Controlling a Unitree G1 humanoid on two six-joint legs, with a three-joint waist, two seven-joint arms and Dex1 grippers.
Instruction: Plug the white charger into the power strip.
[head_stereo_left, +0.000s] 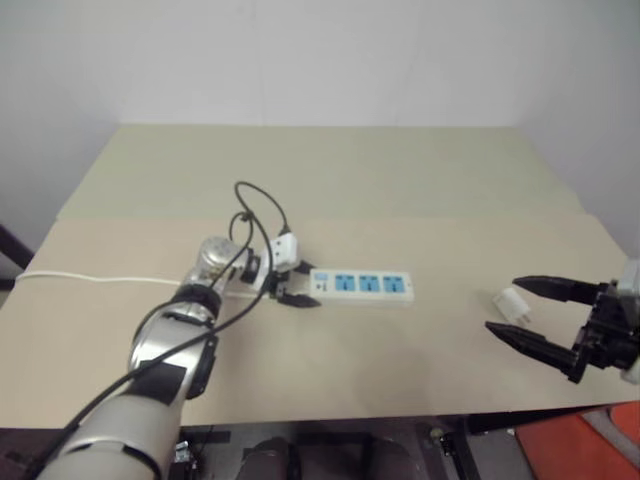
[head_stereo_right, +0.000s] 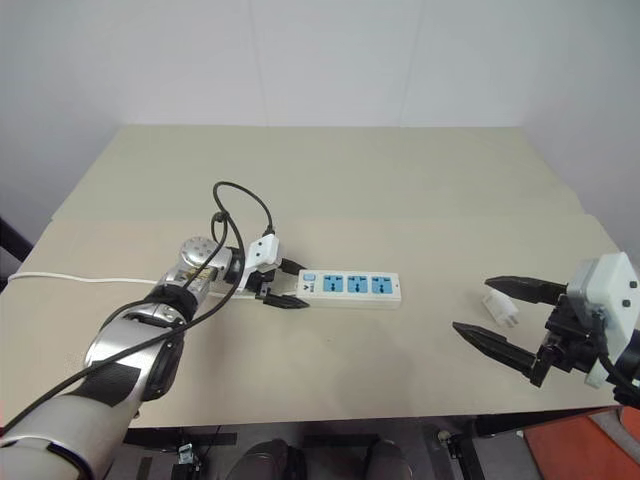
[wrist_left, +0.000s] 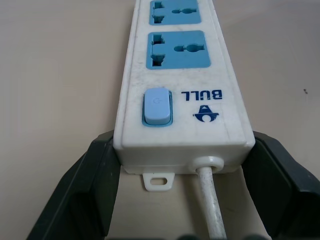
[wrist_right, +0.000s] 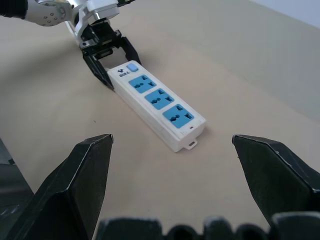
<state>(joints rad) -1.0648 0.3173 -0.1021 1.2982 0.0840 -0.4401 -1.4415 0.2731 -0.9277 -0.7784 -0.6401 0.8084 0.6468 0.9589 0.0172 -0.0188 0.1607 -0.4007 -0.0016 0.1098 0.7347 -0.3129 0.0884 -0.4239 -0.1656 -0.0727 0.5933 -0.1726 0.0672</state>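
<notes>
Matte beige board forms the table (head_stereo_left: 400, 190), its smooth top crossed by a faint seam, and the power strip (head_stereo_left: 362, 286) lies flat near the middle of the head views: a long, glossy white plastic bar with rounded edges, three square blue socket panels in a row, and a pale blue rocker switch (wrist_left: 157, 106) at its left end beside a blue printed logo. From that end a thin, round white cord (head_stereo_left: 90, 279) runs off toward the left edge of the frame. The left gripper (head_stereo_left: 293, 283), with its wedge-shaped black fingers, is clamped on the switch end of the power strip; the left wrist view shows a finger (wrist_left: 85, 195) pressed against each long side of the casing, the cord and a small mounting tab emerging between them. A brushed-metal wrist and looping black cables sit behind it, toward centre left. The white charger (head_stereo_left: 513, 304), a small, smooth cube with rounded corners, lies on the table at the right of the frame, well apart from the strip, and metal prongs show on it in the right eye view. The right gripper (head_stereo_right: 497, 318) hovers at lower right, its two tapered black fingers spread wide and holding nothing, with the charger seen between the fingertips from above.
</notes>
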